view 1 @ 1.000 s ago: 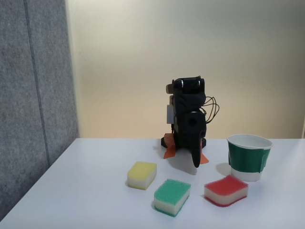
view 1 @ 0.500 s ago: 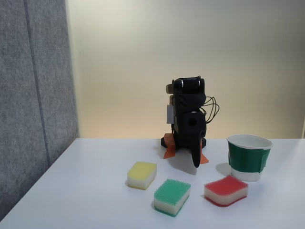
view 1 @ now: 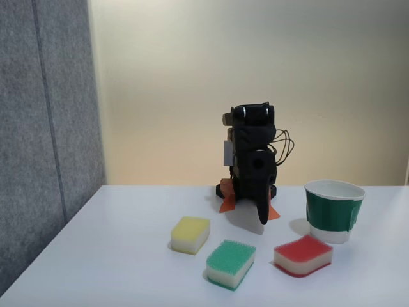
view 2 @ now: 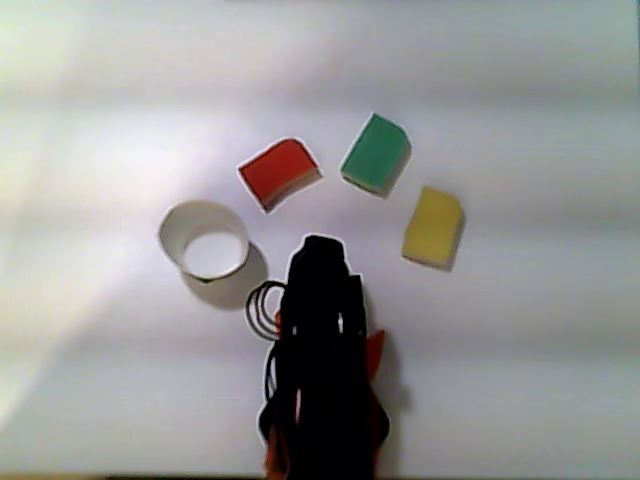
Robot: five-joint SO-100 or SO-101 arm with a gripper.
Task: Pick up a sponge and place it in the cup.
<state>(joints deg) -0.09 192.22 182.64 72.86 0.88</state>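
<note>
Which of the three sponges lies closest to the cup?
The red-topped sponge, beside the cup. The green-topped sponge is further off, the yellow sponge furthest.

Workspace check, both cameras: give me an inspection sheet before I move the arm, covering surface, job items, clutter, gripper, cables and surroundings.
Surface: white table, bare apart from the listed items.
Job's things: red-topped rectangular sponge with white foam layer lies flat in front of the short white paper cup with dark green band, apart from it; cup upright, looks empty in the other view.
Clutter: green-topped sponge and yellow sponge, both flat, apart from each other.
Gripper: black gripper points down on the folded arm, holding nothing; open or shut, cannot tell.
Cables: thin black loops beside the arm.
Surroundings: grey fabric panel, cream wall.
</note>
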